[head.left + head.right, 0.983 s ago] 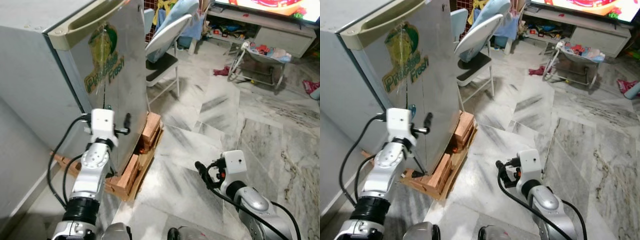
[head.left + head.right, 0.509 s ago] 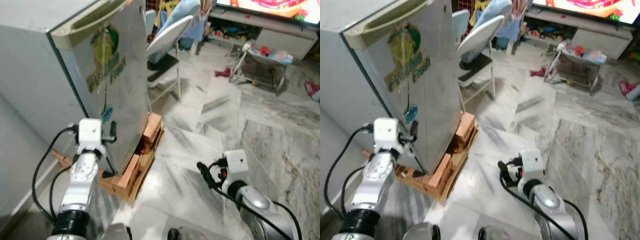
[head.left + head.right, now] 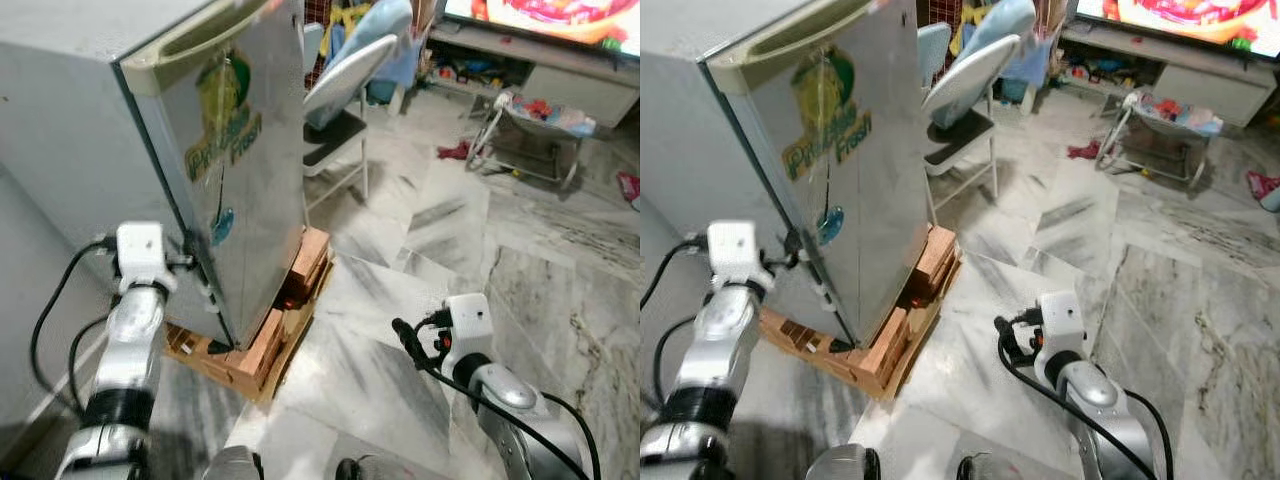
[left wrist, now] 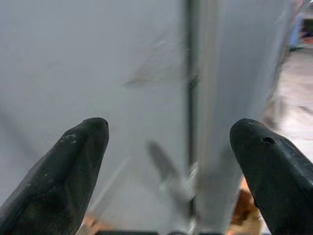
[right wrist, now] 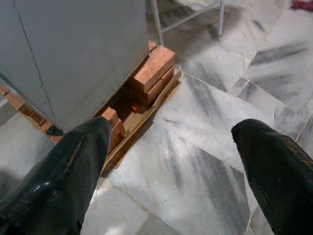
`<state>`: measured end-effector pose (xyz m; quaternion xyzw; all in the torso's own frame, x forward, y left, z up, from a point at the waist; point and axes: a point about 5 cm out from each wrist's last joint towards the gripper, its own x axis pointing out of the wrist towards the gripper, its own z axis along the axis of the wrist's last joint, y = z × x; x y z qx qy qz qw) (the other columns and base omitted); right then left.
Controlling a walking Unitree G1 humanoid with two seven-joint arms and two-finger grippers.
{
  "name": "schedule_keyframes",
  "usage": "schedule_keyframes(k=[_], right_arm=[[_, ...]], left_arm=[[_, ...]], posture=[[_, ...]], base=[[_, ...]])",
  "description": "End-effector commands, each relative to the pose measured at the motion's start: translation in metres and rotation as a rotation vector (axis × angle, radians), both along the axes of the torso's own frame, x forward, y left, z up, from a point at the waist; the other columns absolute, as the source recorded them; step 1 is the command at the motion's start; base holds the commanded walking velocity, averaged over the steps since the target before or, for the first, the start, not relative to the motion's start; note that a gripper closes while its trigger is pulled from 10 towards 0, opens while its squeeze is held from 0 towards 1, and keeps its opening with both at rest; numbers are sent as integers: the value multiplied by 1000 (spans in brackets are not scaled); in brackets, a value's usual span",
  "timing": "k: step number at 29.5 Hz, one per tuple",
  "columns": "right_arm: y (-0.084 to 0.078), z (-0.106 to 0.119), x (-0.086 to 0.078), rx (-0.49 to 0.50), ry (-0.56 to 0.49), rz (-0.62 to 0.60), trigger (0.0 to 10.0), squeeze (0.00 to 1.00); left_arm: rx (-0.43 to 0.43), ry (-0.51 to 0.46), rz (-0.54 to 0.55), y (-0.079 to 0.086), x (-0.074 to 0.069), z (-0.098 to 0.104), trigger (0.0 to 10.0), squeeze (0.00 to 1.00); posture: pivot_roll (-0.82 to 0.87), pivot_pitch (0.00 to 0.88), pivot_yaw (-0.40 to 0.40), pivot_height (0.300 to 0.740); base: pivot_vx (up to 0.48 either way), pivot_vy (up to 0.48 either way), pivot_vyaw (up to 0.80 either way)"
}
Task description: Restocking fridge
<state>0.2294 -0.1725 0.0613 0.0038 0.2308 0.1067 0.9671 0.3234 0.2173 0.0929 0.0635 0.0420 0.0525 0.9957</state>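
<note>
1. Grey metal fridge (image 3: 215,160) stands on your left, shut, up on bricks (image 3: 300,275) and a wooden pallet (image 3: 250,365).
2. Your left gripper (image 4: 171,147) is up at the fridge's side edge, by the door seam, fingers (image 4: 73,171) wide apart and holding nothing.
3. Your right gripper (image 5: 171,161) hangs low over the marble floor (image 3: 450,230), fingers wide and empty.
4. A folding chair (image 3: 345,90) stands just behind the fridge.

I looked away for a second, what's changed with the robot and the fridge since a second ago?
The left claw has slid from the front of the fridge door round to its edge beside the side wall, fingers open, gripping nothing. The right claw hangs open over the floor as before; the fridge is still shut on its bricks.
</note>
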Motion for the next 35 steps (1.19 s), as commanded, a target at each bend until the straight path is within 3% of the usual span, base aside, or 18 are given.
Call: schedule_keyframes(k=[1,4,5,9,10,11,13,16,20,27,28,31,35], right_arm=[[-5,3,2,-12,-9,-11,10000,0],[-7,6,4,-18,-23,-13,10000,0],[-7,6,4,-18,-23,-13,10000,0],[-5,7,0,22,-13,20,10000,0],[-1,6,-3,56,3,49,10000,0],[-1,6,-3,56,3,49,10000,0],[8,5,-12,131,49,129,10000,0],[15,3,-19,136,68,188,10000,0],[16,0,-20,116,78,184,10000,0],[17,-1,-15,113,72,185,10000,0],[17,0,-14,113,68,181,10000,0],[16,2,-12,100,49,158,10000,0],[9,3,-4,50,1,85,10000,0]], left_arm=[[27,27,-30,-4,6,-3,10000,0],[19,19,-47,-15,24,7,10000,0],[19,19,-47,-15,24,7,10000,0],[90,-29,-152,-42,34,18,10000,0],[133,-43,-242,-58,34,17,10000,0],[133,-43,-242,-58,34,17,10000,0],[168,-40,-536,-106,20,8,10000,0],[171,-6,-853,-153,-10,-6,10000,0],[219,-10,-989,-176,-36,-18,10000,0],[143,-24,-814,-155,-31,-18,10000,0],[132,-37,-735,-140,-24,-14,10000,0],[113,-46,-657,-119,-20,-6,10000,0],[110,-70,-591,-99,-21,0,10000,0]], posture=[[45,72,-43,740],[29,71,-42,740],[29,71,-42,740],[22,67,-37,740],[23,67,-36,740],[23,67,-36,740],[24,69,-37,740],[27,71,-39,740],[35,72,-42,740],[48,71,-38,740],[52,70,-37,740],[58,68,-35,740],[61,67,-34,740]], base=[[0,0,0],[0,0,0],[0,0,0],[0,0,0],[0,0,0],[0,0,0],[0,0,0],[0,0,0],[0,0,0],[0,0,0],[0,0,0],[0,0,0],[0,0,0]])
